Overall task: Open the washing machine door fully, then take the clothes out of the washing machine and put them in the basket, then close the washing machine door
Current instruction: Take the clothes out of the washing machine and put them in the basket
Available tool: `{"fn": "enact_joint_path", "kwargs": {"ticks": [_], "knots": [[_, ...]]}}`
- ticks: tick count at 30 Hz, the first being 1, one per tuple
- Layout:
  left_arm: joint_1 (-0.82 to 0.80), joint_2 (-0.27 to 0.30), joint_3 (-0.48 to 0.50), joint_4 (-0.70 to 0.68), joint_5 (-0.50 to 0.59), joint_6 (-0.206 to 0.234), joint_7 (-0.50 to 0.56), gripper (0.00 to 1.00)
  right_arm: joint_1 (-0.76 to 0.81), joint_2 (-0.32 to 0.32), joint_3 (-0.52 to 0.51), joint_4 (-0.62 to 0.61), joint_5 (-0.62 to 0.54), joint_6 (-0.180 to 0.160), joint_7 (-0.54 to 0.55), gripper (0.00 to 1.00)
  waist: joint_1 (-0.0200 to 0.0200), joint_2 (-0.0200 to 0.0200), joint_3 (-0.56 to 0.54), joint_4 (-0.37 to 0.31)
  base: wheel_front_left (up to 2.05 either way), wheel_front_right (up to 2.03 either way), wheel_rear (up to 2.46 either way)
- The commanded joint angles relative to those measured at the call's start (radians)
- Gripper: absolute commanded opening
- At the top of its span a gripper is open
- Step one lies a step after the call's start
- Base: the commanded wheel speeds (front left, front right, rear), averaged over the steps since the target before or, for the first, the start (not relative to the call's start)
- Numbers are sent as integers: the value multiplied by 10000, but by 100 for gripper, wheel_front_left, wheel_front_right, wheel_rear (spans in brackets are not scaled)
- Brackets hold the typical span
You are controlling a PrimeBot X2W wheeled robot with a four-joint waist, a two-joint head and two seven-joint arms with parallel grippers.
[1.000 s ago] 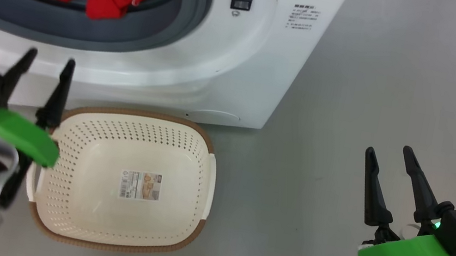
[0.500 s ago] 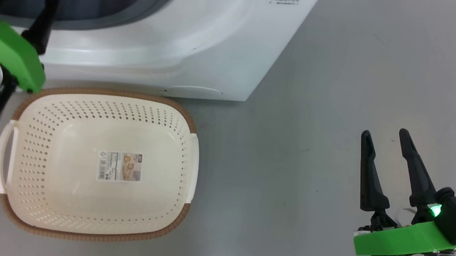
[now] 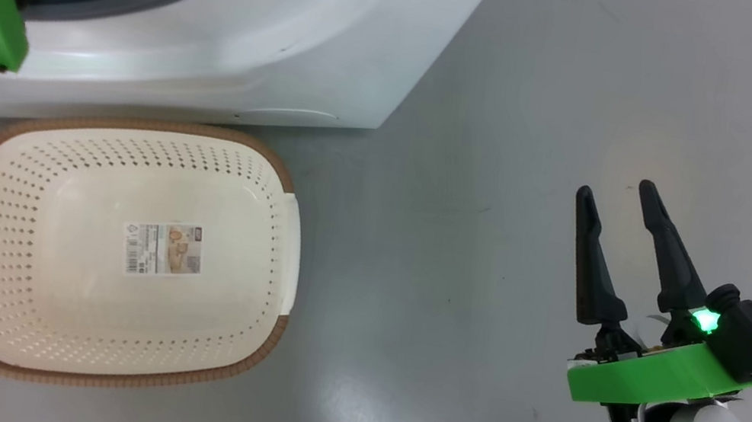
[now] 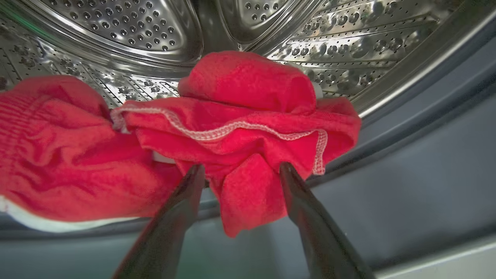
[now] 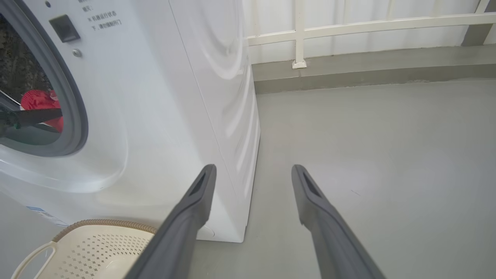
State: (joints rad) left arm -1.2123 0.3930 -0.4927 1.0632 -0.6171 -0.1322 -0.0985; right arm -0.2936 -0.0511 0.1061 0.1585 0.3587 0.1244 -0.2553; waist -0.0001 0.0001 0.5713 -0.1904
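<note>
My left claw [image 4: 241, 168] is spread wide at the mouth of the washing machine [image 3: 284, 32], one finger on each side of a hanging fold of the red clothes [image 4: 240, 128]. I judge it is placed so that closing will catch this fold, which hangs over the grey gasket [image 4: 426, 174] and is the easiest part to take. Nothing is pinched yet, and I cannot tell if the fingers already touch the cloth. The rest of the clothes lie at the front of the steel drum [image 4: 116, 23]. The basket [image 3: 59, 294] stands empty on the floor [image 3: 524, 75] just in front of the machine, I think so that the way from drum to basket is short. My right claw [image 3: 616, 190] is also spread and holds nothing; it hangs over bare floor, well apart from the basket, probably to leave room. In the head view my left claw is cut off at the corner. How many garments there are, what lies deeper in the drum, and how far the washing machine door stands open, I cannot judge.
</note>
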Motion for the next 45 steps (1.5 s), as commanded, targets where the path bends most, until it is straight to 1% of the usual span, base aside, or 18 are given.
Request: {"fn": "enact_joint_path", "kwargs": {"ticks": [1, 13, 16, 17, 21, 26, 29, 32, 34, 38, 43, 44, 45], "knots": [[-301, 529, 107, -47, -126, 15, -13, 100, 11, 8, 208, -260, 113, 63, -65, 100, 1, -1, 158, -151, 0, 0, 0], [-840, 733, -633, 441, -867, 15, 107, 100, -107, 8, 259, -338, 311, 63, -65, 100, 1, -1, 421, -449, 0, 0, 0], [-870, 754, -853, 456, -1017, 15, 36, 18, -113, 8, 223, -337, 324, 63, -65, 100, 1, -1, 401, -459, 0, 0, 0], [-866, 747, -933, 446, -1071, 15, 6, 0, -113, 8, 211, -334, 323, 63, -65, 100, 1, -1, 390, -455, 0, 0, 0], [-789, 699, -1173, 377, -1353, 15, -291, 0, -81, 8, 168, -320, 281, 63, -65, 100, 1, -1, 281, -391, 0, 0, 0], [-580, 643, -1372, 261, -1665, 15, -1051, 0, -36, 9, 105, -292, 179, 63, -65, 100, 1, -1, 21, -233, 0, 0, 0], [-352, 617, -1342, 151, -1867, 15, -1442, 0, 5, 9, 80, -257, 112, 63, -65, 100, 1, -1, -202, -120, 0, 0, 0], [-65, 642, -1210, -70, -1930, 15, -1607, 0, 65, 9, 43, -217, 50, 63, -65, 100, 1, -1, -438, 6, 0, 0, 0], [101, 741, -803, -544, -1811, 16, -1624, 0, 116, 9, 17, -204, 6, 63, -65, 100, 1, -1, -578, 98, 0, 0, 0], [886, 790, 421, -1750, -1208, 119, -1629, 0, 190, 9, -47, -159, -79, 63, -65, 100, 1, -1, -834, 273, 0, 0, 0], [2070, 531, 1897, -3074, -170, 160, -1631, 0, 339, 9, -108, -85, -169, 63, -65, 100, 1, -1, -1160, 450, 0, 0, 0], [2070, 531, 1897, -3074, -170, 160, -1631, 0, 339, 9, -108, -85, -169, 63, -65, 100, 1, -1, -1160, 450, 0, 0, 0], [2274, 457, 2179, -3323, 37, 156, -1631, 0, 374, 9, -119, -77, -183, 63, -65, 100, 1, -1, -1218, 481, 0, 0, 0]]}}
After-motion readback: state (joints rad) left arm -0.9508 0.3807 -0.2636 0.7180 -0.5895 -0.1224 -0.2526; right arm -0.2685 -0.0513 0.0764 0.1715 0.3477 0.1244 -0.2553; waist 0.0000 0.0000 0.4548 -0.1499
